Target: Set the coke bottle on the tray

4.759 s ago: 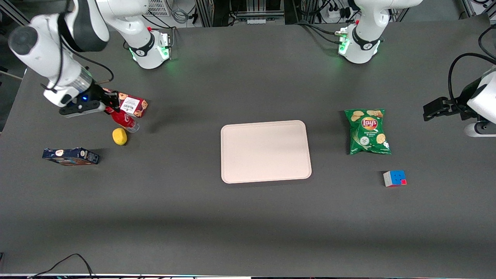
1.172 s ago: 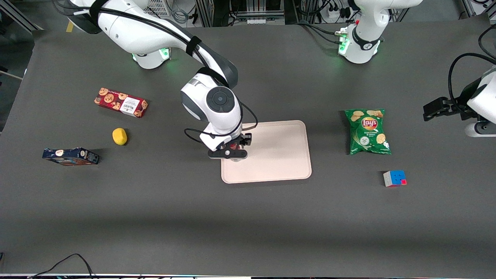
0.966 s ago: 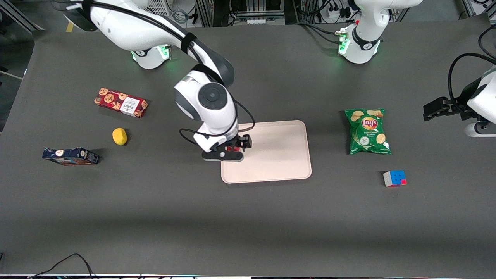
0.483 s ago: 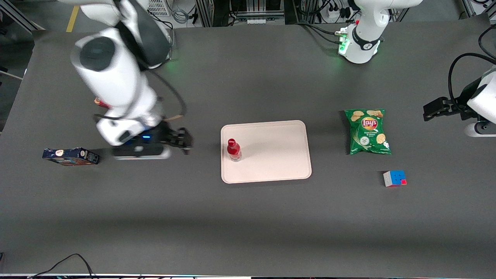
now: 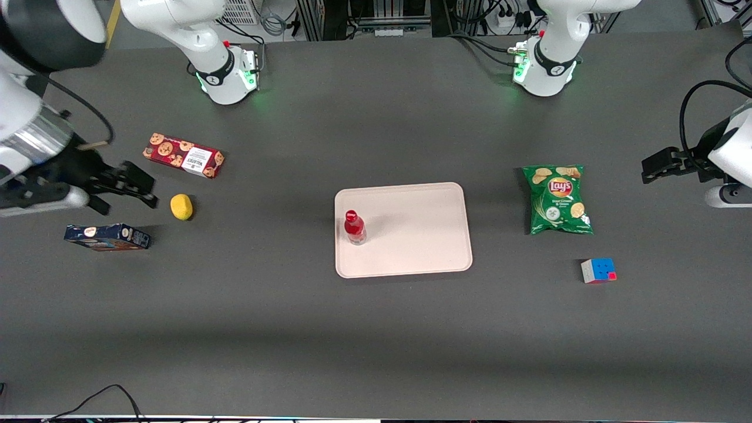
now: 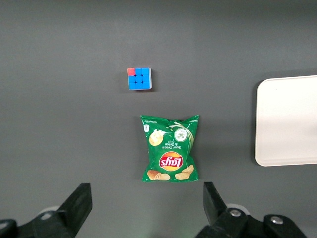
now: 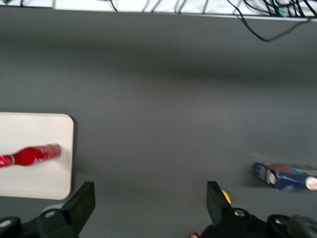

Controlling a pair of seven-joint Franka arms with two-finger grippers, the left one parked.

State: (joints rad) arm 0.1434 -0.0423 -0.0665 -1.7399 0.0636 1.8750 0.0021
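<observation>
The coke bottle (image 5: 354,227), small and red with a red cap, stands upright on the pale pink-beige tray (image 5: 411,235), near the tray's edge toward the working arm's end. It also shows in the right wrist view (image 7: 30,155) on the tray (image 7: 29,134). My gripper (image 5: 132,194) is open and empty, high above the table at the working arm's end, beside the lemon and far from the bottle. In the right wrist view its fingers (image 7: 84,201) stand wide apart over bare table.
A yellow lemon (image 5: 181,207), a red cookie box (image 5: 183,155) and a dark blue box (image 5: 107,236) lie near my gripper. A green Lay's bag (image 5: 558,198) and a puzzle cube (image 5: 598,270) lie toward the parked arm's end.
My gripper carried the bottle to the tray, let it go standing there, then drew back toward the working arm's end, past the lemon.
</observation>
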